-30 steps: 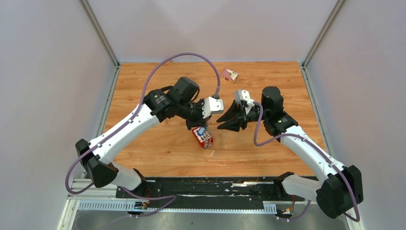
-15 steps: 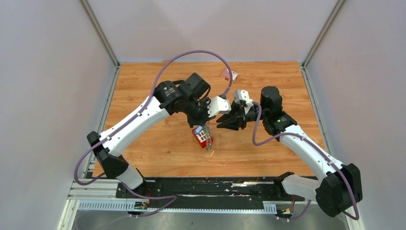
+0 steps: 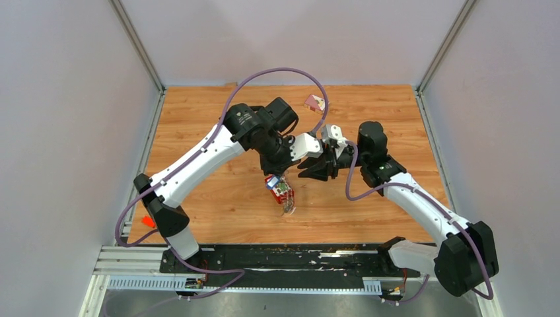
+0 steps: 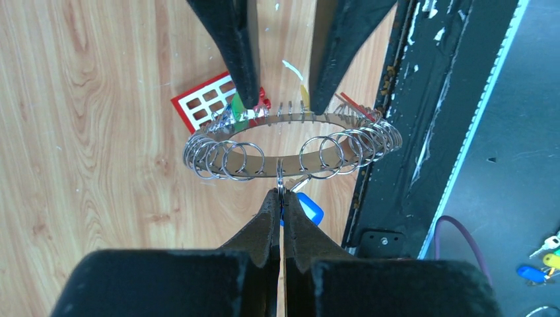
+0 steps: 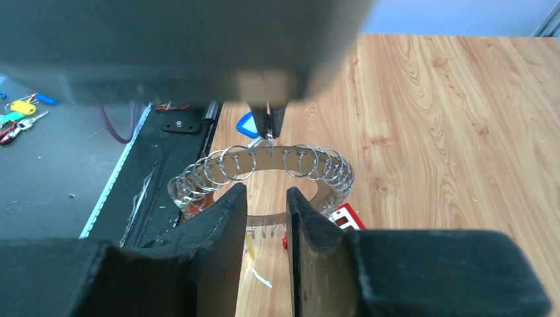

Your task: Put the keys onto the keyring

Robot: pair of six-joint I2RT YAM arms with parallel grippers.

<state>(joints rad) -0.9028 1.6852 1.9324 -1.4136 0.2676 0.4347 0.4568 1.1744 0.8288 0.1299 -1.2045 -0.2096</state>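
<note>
My left hand (image 4: 280,196), pinching a small wire loop on its rim, now holds the flat grey metal keyring (image 4: 328,119) out to my part-open right hand (image 4: 280,104), so that hand can take it.

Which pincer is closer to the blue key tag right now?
Left. The left pincer is shut on the small loop right beside the blue key tag; the right pincer is across the keyring, at its opposite rim.

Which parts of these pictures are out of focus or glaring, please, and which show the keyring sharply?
Right wrist view: the left claw and its wrist fill the top as a grey blur, while the keyring is sharp. Left wrist view: that claw's own near fingers are soft, and the ring's wire loops glint. Top external view: even light, but the keyring is tiny.
</note>
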